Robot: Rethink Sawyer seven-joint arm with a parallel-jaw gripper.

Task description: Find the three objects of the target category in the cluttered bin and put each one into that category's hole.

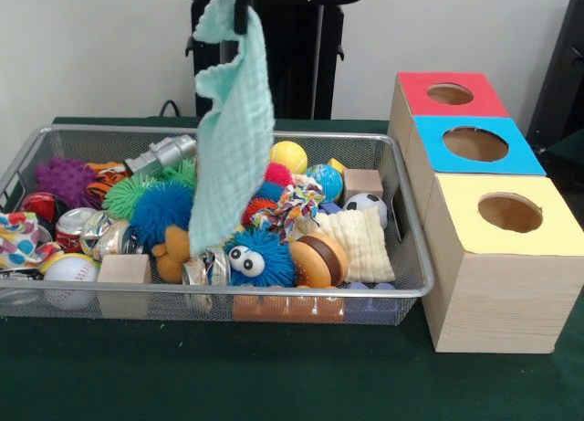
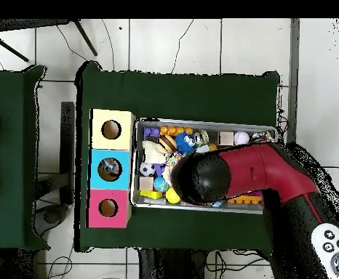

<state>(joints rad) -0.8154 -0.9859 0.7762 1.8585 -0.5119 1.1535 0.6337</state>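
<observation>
My gripper [image 1: 240, 12] is at the top of the front view, shut on the upper corner of a mint green cloth [image 1: 233, 129]. The cloth hangs down into the middle of the silver wire-mesh bin [image 1: 210, 296]. The bin holds many toys, among them a cream cloth [image 1: 359, 240] and a patterned cloth [image 1: 20, 238]. Right of the bin stand three wooden boxes with round holes: red top [image 1: 450, 94], blue top [image 1: 474, 144], yellow top [image 1: 509, 213]. In the overhead view the arm [image 2: 223, 174] covers much of the bin [image 2: 201, 123] and hides the gripper.
The bin also holds a blue fuzzy ball with eyes [image 1: 251, 261], a burger toy [image 1: 319, 259], a baseball [image 1: 68, 273], a purple spiky ball [image 1: 64, 179], a soccer ball [image 1: 367, 204], wooden blocks [image 1: 123, 270] and cans [image 1: 73, 225]. The table has a green cover [image 1: 228, 366].
</observation>
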